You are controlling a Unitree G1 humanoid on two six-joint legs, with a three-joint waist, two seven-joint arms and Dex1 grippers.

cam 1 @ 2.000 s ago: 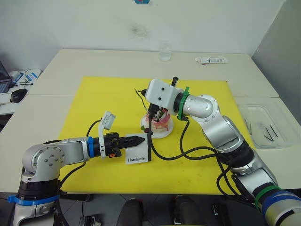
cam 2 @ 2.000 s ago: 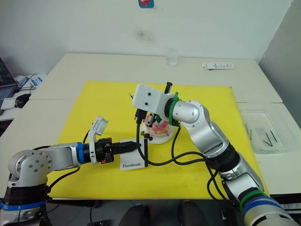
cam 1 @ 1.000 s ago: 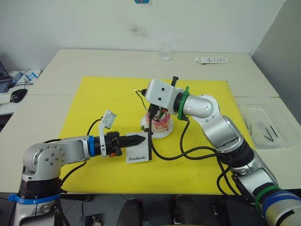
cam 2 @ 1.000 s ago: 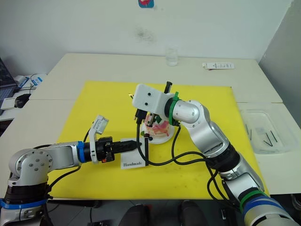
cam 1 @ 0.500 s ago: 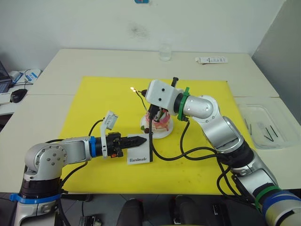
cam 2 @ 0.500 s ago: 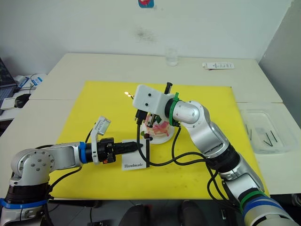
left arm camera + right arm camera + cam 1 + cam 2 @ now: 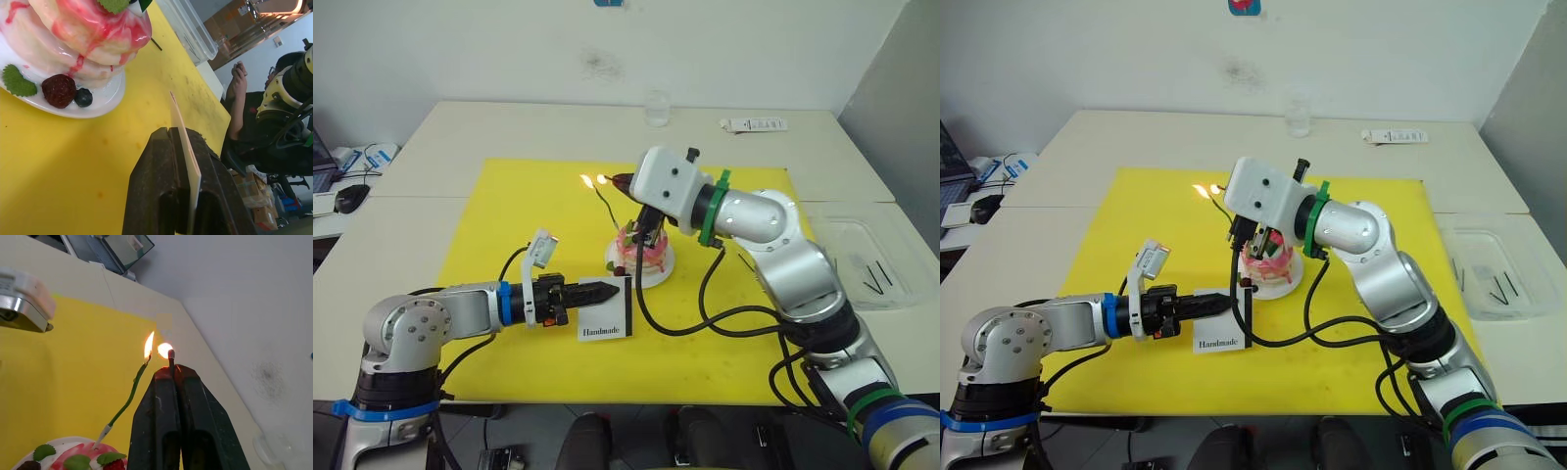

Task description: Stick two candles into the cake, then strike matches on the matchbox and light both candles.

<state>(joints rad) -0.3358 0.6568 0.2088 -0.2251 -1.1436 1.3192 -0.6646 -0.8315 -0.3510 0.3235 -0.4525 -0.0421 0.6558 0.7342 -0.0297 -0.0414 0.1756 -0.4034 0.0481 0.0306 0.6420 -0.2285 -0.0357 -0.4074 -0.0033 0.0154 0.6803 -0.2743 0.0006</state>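
The pink cake (image 7: 641, 253) sits on its white plate (image 7: 658, 277) on the yellow mat. A thin green wavy candle (image 7: 128, 396) stands in the cake, its tip burning. My right gripper (image 7: 171, 373) is shut on a match (image 7: 171, 358) whose head is alight right beside the candle flame; it hovers above and left of the cake (image 7: 620, 180). My left gripper (image 7: 610, 290) is shut on the white "Handmade" matchbox (image 7: 605, 321), held upright on the mat just in front of the cake, black strip toward it.
A clear tray (image 7: 862, 235) with dark sticks lies on the table at right. A glass (image 7: 657, 108) and a white printed box stand at the table's far side. A person (image 7: 244, 103) sits beyond the table's right end.
My right gripper has moved the burning match only a little up and to the right at the candle's tip, where two flames now burn side by side. The left gripper and matchbox hardly moved.
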